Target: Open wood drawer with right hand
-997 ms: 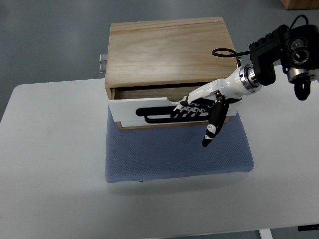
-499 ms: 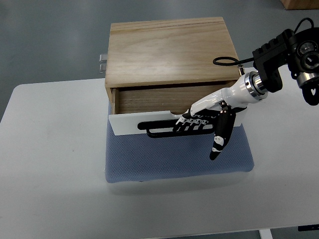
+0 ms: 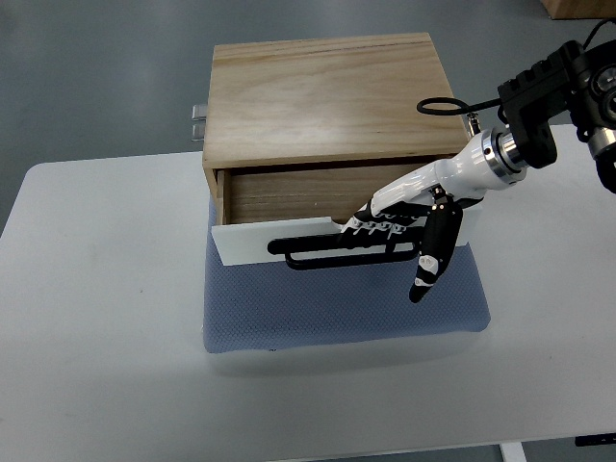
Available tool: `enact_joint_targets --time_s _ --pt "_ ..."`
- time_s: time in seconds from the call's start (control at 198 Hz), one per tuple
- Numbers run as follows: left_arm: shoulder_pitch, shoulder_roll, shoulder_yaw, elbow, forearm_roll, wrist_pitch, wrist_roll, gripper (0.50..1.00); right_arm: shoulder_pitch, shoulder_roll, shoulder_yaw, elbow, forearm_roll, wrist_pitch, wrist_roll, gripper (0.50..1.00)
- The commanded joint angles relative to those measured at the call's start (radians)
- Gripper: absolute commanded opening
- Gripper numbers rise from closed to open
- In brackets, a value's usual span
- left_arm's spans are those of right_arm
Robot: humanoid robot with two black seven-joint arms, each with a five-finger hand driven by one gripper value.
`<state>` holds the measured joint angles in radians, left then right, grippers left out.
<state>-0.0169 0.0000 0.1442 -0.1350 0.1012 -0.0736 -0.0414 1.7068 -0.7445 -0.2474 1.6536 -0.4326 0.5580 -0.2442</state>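
Wood box: we are looking down on a pale wooden cabinet [image 3: 327,96] that is standing at the far edge of a white table [image 3: 96,327], its front resting over a blue mat [image 3: 337,308].
Drawer: we are seeing the wood drawer [image 3: 289,192] pulled partly out of the cabinet, its brown inside showing behind a white front panel [image 3: 250,241].
Handle: a black bar handle [image 3: 327,252] is running along the white front, low on the panel.
Right hand: our right hand [image 3: 390,221] is coming in from the right edge on a white forearm; its fingers [image 3: 371,231] are curled over the top edge of the front panel and down onto the handle, gripping the drawer front.
Thumb: the black-and-white thumb [image 3: 428,265] is hanging straight down, apart from the handle, over the mat.
Left arm: we are not seeing it anywhere.
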Motion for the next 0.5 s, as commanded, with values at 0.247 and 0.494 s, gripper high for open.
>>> enact_joint_targets --time_s 0.247,0.494 --pt "0.0 0.0 0.0 0.0 0.0 0.0 0.0 1.0 0.0 -0.039 0.103 -0.002 0.092 -0.004 0.057 0.95" --pt "0.0 0.0 0.0 0.0 0.0 0.0 0.0 1.0 -0.004 -0.128 0.263 -0.049 0.287 -0.081 0.076 0.95"
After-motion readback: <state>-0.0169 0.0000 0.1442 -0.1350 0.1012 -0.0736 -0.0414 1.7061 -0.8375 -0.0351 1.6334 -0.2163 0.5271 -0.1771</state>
